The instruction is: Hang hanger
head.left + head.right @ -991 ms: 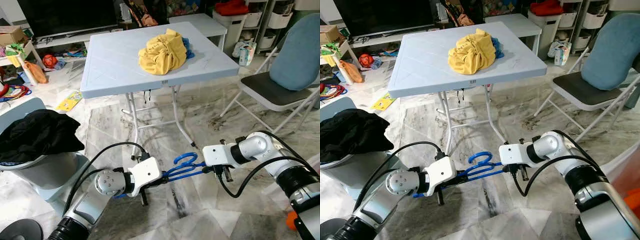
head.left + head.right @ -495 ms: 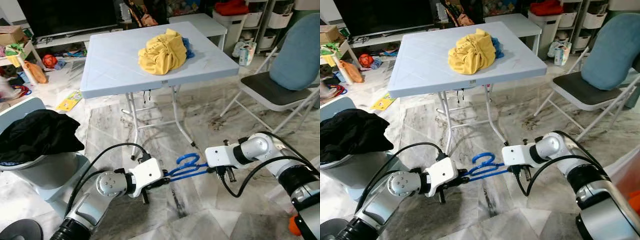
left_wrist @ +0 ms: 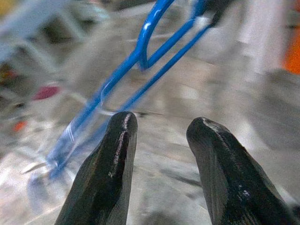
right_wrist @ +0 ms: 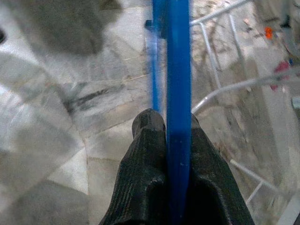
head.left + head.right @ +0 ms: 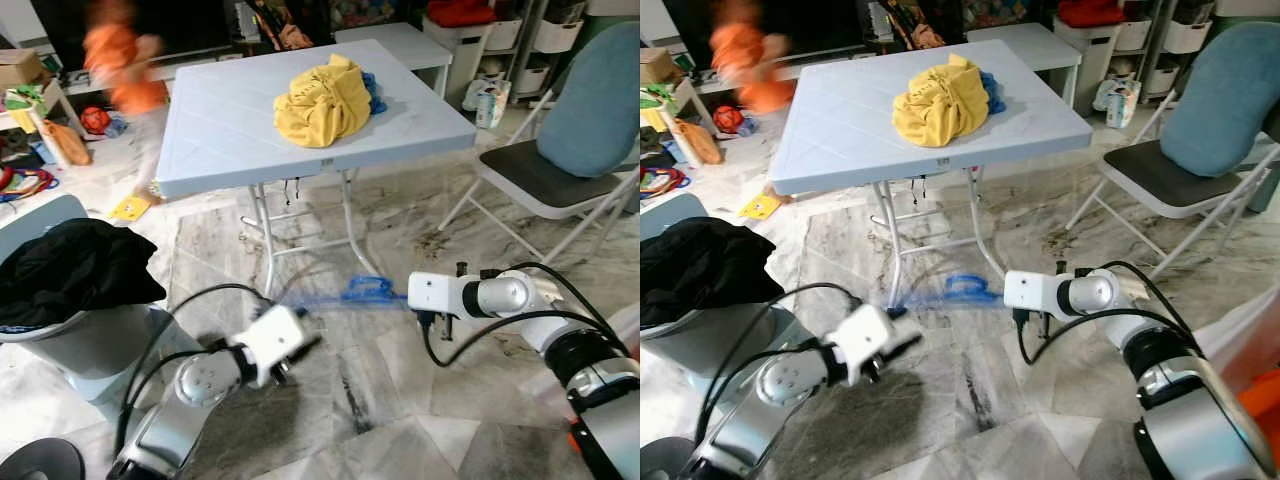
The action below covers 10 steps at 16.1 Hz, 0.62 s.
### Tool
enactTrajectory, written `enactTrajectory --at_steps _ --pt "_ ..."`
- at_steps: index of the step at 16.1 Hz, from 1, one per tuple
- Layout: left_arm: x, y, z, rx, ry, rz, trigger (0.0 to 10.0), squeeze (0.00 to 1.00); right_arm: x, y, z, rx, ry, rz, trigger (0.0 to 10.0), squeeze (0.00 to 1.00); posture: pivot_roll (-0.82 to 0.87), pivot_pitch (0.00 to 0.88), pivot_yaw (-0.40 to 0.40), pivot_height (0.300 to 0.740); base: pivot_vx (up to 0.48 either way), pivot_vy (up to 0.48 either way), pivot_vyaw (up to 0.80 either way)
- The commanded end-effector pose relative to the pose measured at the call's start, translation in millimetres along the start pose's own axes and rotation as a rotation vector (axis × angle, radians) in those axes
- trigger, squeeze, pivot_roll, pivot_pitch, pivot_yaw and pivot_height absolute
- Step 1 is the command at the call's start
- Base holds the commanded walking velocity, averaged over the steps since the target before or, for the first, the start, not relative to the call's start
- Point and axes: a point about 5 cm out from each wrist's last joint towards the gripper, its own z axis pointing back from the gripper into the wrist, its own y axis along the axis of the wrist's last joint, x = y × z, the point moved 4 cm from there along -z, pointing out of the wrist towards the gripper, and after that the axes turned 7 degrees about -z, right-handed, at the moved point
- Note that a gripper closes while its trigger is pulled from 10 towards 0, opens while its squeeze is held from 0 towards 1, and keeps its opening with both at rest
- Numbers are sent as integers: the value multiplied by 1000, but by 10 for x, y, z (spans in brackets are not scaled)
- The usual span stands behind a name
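Blue hanger point(image 5: 350, 294) is up off the marble floor point(image 5: 400, 420), blurred, just in front of the folding table point(image 5: 220, 130). One end is pinched in the right gripper point(image 4: 168, 126), whose two black fingers point(image 4: 145, 187) are pressed tight against the plastic bar from either side. The left gripper point(image 3: 161, 126) is low and off to the left, fingers point(image 3: 110, 173) spread with nothing between them; the hanger's far end hangs just beyond their tips, not touching. A yellow garment point(image 5: 322, 100) lies heaped on the table, and dark clothes point(image 5: 75, 270) fill a basket point(image 5: 90, 345) at the left. A blurred person in orange point(image 5: 125, 65) is passing behind the table.
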Motion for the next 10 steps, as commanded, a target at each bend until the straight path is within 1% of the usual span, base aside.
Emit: enactTrajectory --at_steps 1,2,3,4,5,6,7,8,9,10 --pt "-151 12 76 7 109 -3 10000 1000 6 -24 -9 11 -33 -56 0 0 -106 0 42 740 0 0 0" --pt "-211 9 117 14 185 17 10000 1000 -15 -80 -27 10 -65 -120 0 0 -103 0 40 740 0 0 0" --pt "-248 6 141 19 237 44 10000 1000 -28 -87 -45 26 -83 -191 0 0 -100 0 39 740 0 0 0" --pt "-286 16 162 25 294 57 10000 1000 -24 -77 -68 55 -113 -300 0 0 -101 0 39 740 0 0 0" --pt "-322 28 181 30 352 67 10000 1000 -14 -62 -92 90 -146 -436 0 0 -103 0 41 740 0 0 0" --pt "-376 29 200 36 427 116 10000 1000 16 -51 -109 129 -201 -582 353 0 -109 0 42 740 0 0 0" --pt "-459 -6 224 26 527 217 10000 1000 40 -27 -127 182 -275 -757 1333 0 -116 0 46 740 0 0 0" --pt "-477 -22 226 22 549 259 10000 1000 43 -25 -129 193 -298 -803 3765 0 -116 0 46 740 0 0 0" --pt "-491 -59 212 21 577 387 10000 1000 37 -3 -126 230 -343 -901 7686 0 -122 0 46 740 0 0 0" --pt "-499 -67 206 24 587 437 10000 1000 33 12 -122 247 -362 -942 8667 0 -126 0 47 740 0 0 0"
